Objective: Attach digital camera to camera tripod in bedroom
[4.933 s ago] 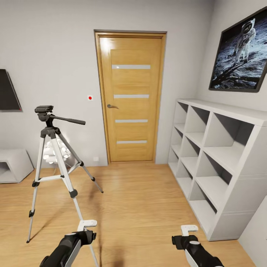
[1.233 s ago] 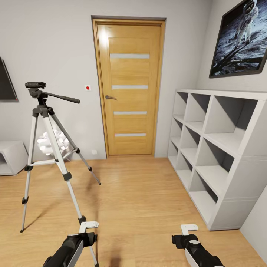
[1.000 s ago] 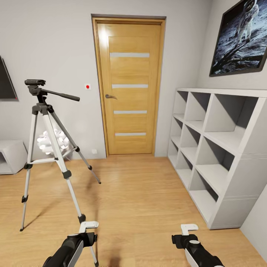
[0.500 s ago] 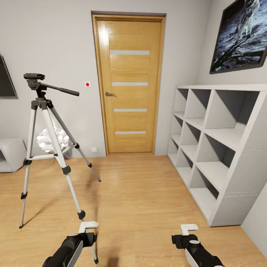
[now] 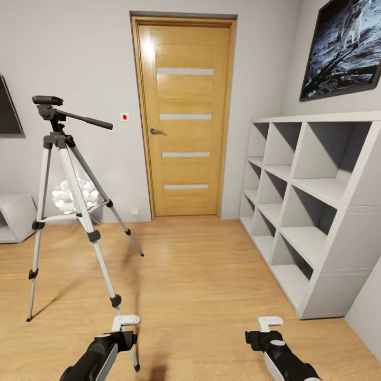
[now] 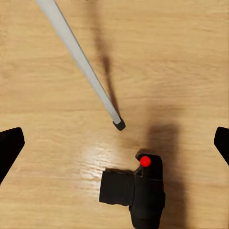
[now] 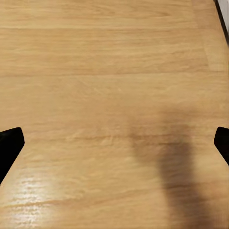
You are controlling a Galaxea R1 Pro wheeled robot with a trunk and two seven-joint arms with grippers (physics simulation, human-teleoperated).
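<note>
On the floor under my left gripper (image 6: 114, 143), fingers spread wide, sits the digital camera (image 6: 136, 193) beside a camera tripod (image 5: 69, 174) foot. My view's crept closer, so grabbing comes next.

Oak door (image 5: 186, 116), white cube shelves (image 5: 312, 206), moon photograph (image 5: 341, 47), spiky lamp (image 5: 71, 194)

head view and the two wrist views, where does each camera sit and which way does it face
Head view: on the head, facing forward and down at the door, camera tripod and both arms.
Left wrist view: by the left end effector, facing down at the digital camera on the floor; both fingertips show.
Right wrist view: by the right end effector, facing down at floor; fingertips show.
Shared: the tripod's leg foot in head and left wrist views.
</note>
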